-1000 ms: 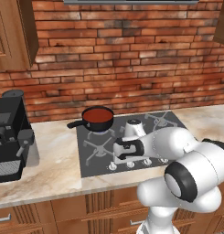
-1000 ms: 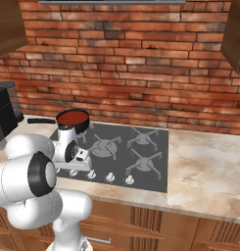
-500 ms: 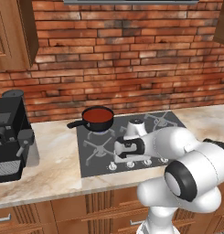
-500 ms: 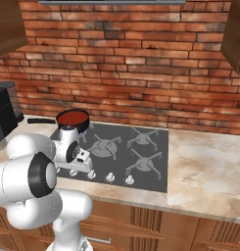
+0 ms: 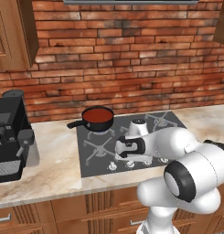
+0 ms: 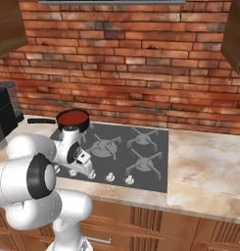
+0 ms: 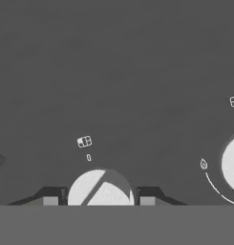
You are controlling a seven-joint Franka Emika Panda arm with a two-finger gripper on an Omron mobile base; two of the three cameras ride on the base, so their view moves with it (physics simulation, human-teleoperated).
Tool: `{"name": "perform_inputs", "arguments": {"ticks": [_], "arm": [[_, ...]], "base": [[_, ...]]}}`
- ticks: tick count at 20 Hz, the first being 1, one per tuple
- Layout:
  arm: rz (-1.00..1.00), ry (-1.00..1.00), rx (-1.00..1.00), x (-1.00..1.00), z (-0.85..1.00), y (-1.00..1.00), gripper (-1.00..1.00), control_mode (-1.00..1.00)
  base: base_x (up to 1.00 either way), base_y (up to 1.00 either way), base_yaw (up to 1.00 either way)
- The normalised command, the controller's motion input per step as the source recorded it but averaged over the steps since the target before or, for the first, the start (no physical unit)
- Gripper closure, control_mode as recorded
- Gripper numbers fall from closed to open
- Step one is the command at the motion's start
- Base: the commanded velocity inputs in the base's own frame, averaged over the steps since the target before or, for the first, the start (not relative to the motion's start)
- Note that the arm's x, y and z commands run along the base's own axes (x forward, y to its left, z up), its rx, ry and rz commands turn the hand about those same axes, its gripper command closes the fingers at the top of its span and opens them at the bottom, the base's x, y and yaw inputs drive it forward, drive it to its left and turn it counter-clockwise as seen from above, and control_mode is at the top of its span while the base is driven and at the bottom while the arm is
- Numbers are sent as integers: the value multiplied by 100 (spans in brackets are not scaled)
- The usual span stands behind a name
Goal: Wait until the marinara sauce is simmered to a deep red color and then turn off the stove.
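While low over stove (image 5: 99, 155) front edge, gripper (image 7: 100, 198) spread open astride white knob (image 7: 100, 188). Marinara sauce (image 5: 97, 115) deep red in saucepan (image 5: 93, 120), back-left burner. Marble counter (image 5: 49, 164), brick wall (image 6: 141, 63).

White Franka arm bent low and forward, wrist angled downward, two-finger gripper (image 7: 99, 197) with small dark fingertips (image 7: 50, 196) spread apart, nothing clamped between them

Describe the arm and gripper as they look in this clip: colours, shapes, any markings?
The arm is glossy white, built of rounded, bulbous segments with dark grey to black ring-shaped joints. The hand is white with a black panel on its side. The gripper has two small dark finger tips. No cables or readable markings are visible.
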Motion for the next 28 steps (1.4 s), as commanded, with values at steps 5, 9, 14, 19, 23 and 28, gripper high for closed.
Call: {"name": "perform_inputs", "arguments": {"ticks": [5, 9, 14, 19, 23, 28], "arm": [[-50, 0, 6, -3, -14, 0, 100, -100], [-54, 0, 4, 0, -20, 0, 100, -100], [-60, 0, 6, -1, -27, -1, 100, -100], [-72, 0, 11, -5, -34, -14, 100, -100], [-72, 0, 13, -6, -26, -19, 100, -100], [-54, 0, 7, 1, -5, -13, 100, -100]], "base": [[0, 0, 0], [0, 0, 0], [0, 0, 0], [0, 0, 0], [0, 0, 0], [0, 0, 0]]}}
